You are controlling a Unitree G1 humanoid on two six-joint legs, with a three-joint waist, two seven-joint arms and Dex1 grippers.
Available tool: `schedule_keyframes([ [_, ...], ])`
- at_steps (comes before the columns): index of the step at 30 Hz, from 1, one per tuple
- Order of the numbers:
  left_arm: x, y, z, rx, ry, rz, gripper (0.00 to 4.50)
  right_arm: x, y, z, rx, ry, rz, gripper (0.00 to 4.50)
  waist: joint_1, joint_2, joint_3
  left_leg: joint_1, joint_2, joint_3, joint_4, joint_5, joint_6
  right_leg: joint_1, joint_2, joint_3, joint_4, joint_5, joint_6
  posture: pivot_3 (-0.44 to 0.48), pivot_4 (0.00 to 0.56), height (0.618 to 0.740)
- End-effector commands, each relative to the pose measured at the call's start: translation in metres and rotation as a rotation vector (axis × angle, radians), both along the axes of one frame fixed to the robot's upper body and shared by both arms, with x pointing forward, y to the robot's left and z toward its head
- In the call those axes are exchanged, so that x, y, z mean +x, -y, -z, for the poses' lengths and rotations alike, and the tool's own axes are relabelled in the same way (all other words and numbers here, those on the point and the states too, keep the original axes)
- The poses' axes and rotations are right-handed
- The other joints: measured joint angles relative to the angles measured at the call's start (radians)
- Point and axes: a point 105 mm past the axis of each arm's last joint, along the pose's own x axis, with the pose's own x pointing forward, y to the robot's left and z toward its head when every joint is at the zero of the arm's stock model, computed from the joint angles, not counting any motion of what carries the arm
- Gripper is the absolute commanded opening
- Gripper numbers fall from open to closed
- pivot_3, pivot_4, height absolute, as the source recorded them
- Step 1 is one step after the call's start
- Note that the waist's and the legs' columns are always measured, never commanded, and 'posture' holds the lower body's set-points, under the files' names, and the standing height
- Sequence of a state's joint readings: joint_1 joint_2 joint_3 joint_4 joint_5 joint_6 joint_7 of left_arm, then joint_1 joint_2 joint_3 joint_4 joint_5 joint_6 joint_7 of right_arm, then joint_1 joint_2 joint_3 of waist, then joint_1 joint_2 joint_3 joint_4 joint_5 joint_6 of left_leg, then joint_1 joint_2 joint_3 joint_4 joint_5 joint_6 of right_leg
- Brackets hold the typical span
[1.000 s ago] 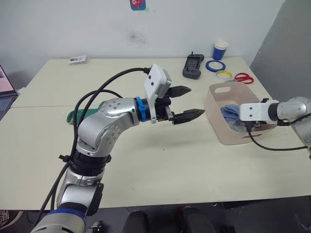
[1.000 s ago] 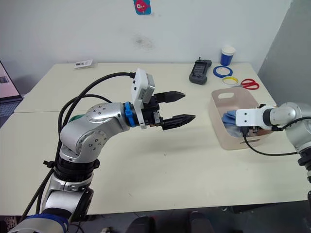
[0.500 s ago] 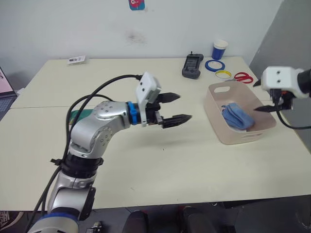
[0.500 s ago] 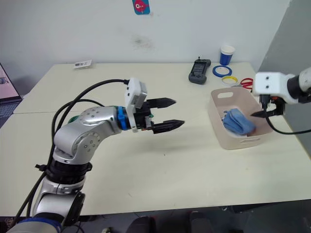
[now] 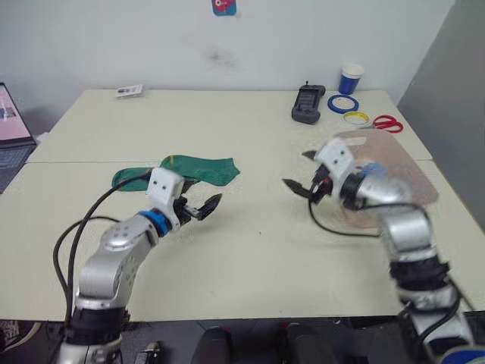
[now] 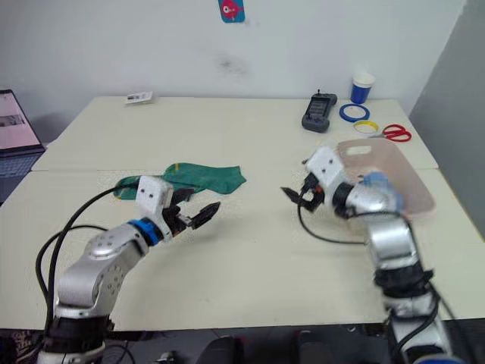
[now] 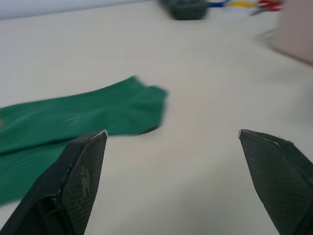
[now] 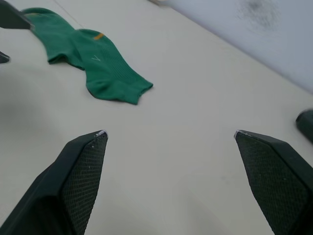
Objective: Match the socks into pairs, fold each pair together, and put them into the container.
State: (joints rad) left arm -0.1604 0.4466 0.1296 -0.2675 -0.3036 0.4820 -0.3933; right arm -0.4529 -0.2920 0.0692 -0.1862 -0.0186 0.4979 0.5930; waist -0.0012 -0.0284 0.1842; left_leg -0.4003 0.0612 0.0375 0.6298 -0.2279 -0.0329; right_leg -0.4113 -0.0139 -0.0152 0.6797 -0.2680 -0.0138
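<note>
Green socks with yellow trim lie flat and overlapping on the table, left of centre, and the green socks also show in the right wrist view. My left gripper hovers open just in front of their cuff end, holding nothing. My right gripper is open and empty over the table's middle, between the socks and the container. The pale pink container stands at the right, with a light blue sock inside it behind my right forearm.
Along the far right edge are a black handset, a blue cup, blue tape, yellow tape and red scissors. A laptop sits at the far left, and a small label at the back.
My left arm has dropped and pulled back left, uncovering the green socks. My right gripper has come out of the container, leaving the blue sock there, and moved left over the table. The camera shifted.
</note>
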Motion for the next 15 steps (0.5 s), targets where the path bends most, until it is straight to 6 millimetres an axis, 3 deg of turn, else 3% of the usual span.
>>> schedule_keyframes([
  [1,-0.009,-0.008,-0.003,0.012,0.088,-0.15,4.5,-0.006,0.003,-0.003,0.008,0.131,0.128,4.47,0.001,0.0,0.0,0.0,-0.002,0.001,0.0,0.0,0.0,0.0,-0.002,0.001,0.0,0.001,0.002,0.0,0.15,0.74],
  [6,-0.035,-0.01,0.038,0.037,0.039,-0.298,4.5,-0.016,0.014,0.034,0.021,0.094,0.24,4.47,-0.002,-0.004,-0.003,0.001,-0.005,0.004,0.0,-0.002,0.004,0.001,-0.005,0.004,-0.002,0.0,0.01,0.0,0.15,0.74],
  [11,-0.048,-0.004,0.047,0.004,0.01,-0.26,4.5,-0.022,0.014,0.037,0.022,0.097,0.232,4.47,-0.006,-0.004,-0.003,0.002,-0.002,0.003,0.0,-0.002,0.004,0.001,-0.001,0.003,-0.001,0.0,0.01,0.0,0.15,0.74],
  [15,-0.039,-0.003,0.036,-0.048,0.036,-0.2,4.5,-0.019,0.011,0.028,0.011,0.116,0.169,4.47,-0.008,-0.004,-0.003,0.002,-0.001,0.002,0.0,-0.003,0.004,0.001,0.006,0.003,-0.001,0.0,0.01,0.0,0.15,0.74],
])
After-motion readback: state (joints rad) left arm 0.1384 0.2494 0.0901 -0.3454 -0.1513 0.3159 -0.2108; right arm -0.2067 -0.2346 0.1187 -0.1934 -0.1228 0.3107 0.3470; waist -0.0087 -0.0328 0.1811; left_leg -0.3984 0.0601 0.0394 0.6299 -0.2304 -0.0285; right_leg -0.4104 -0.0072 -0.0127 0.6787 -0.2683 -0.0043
